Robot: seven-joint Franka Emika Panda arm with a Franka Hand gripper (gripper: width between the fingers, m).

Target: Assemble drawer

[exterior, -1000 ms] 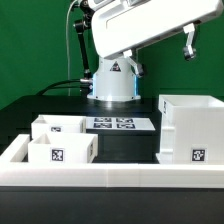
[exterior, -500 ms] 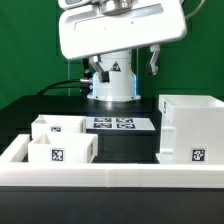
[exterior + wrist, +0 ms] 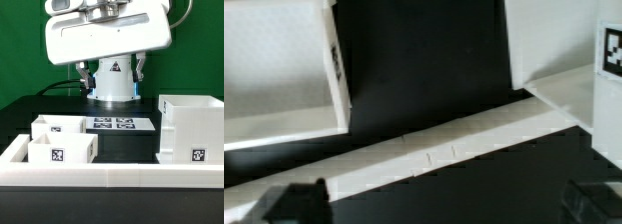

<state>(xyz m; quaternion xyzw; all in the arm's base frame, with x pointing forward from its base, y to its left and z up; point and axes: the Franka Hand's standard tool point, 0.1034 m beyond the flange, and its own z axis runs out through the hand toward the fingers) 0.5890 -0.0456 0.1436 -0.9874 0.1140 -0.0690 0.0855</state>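
Observation:
The large boxy white housing (image 3: 190, 125) stands on the black table at the exterior view's right, a tag on its front. Two small open-topped trays (image 3: 58, 128) (image 3: 62, 151) sit together at the exterior view's left. My gripper (image 3: 111, 70) hangs high above the middle of the table, open and empty, its fingers (image 3: 83, 72) wide apart. In the wrist view the gripper (image 3: 441, 205) is over bare black table, with one white drawer part (image 3: 278, 80) on one side and a tagged one (image 3: 571, 50) on the other. I cannot tell which is which.
The marker board (image 3: 115, 124) lies flat at the back middle, in front of the arm's base (image 3: 112, 85). A long low white rim (image 3: 110, 177) runs along the table's front; it crosses the wrist view (image 3: 455, 145) diagonally.
My hand has swung from the exterior view's right toward the left and now fills the top middle of that view. The gripper stays open. The drawer parts have not moved.

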